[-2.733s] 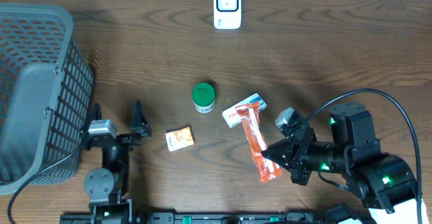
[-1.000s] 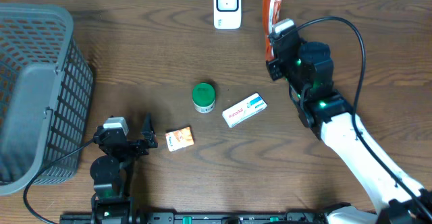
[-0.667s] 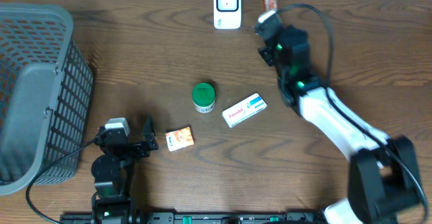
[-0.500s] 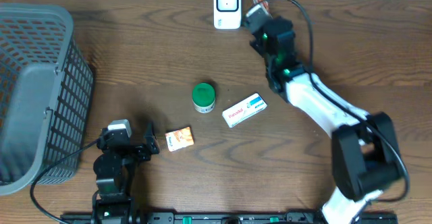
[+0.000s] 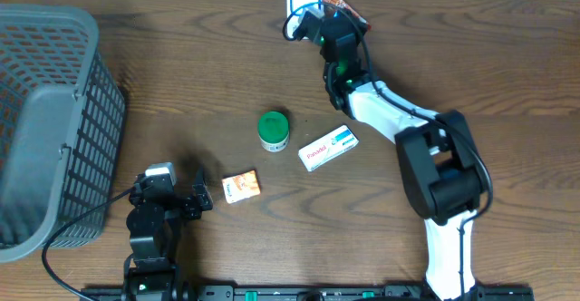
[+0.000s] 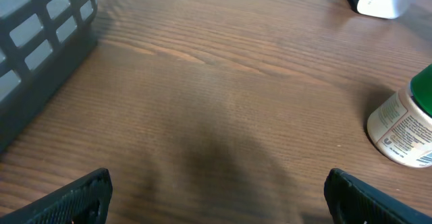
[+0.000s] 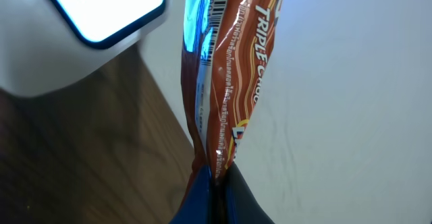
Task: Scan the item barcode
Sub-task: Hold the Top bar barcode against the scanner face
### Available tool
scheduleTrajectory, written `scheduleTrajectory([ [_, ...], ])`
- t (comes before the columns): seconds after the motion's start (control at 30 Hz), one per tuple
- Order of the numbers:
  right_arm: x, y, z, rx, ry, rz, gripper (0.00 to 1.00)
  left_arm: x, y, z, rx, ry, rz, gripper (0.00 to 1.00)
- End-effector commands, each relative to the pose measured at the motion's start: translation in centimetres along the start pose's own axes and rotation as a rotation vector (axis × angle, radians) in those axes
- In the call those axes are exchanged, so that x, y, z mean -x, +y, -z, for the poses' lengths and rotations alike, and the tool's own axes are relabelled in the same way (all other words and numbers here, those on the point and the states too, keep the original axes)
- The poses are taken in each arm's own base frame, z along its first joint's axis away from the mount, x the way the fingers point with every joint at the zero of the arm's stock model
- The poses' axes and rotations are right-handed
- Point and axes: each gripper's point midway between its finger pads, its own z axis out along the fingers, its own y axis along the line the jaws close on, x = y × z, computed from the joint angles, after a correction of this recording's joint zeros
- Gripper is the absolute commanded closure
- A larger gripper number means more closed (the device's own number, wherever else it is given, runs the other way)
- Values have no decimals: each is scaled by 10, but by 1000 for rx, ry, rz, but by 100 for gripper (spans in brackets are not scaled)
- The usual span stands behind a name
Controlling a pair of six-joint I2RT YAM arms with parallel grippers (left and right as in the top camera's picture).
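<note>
Right wrist: R tool (image 7: 214, 187) clamped on orange wrapper (image 7: 233, 75) just beside white scanner (image 7: 67, 42); L tool (image 6: 217, 193) wide apart.

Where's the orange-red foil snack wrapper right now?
The orange-red foil snack wrapper is pinched in the right gripper at the far edge of the table overhead; the right wrist view shows its barcode edge beside the white scanner.
</note>
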Motion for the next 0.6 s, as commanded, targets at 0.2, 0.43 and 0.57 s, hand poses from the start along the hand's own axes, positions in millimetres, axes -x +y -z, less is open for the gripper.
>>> scheduleTrajectory([
  [0.2, 18, 40, -17, -13, 4, 252, 99, -15, 4, 0, 18, 52, -13, 1],
  [0.43, 29, 88, -18, 19, -15, 374, 99, -15, 4, 0, 18, 51, -13, 1],
  [0.57, 26, 90, -17, 18, 7, 382, 99, -15, 4, 0, 18, 51, -13, 1],
])
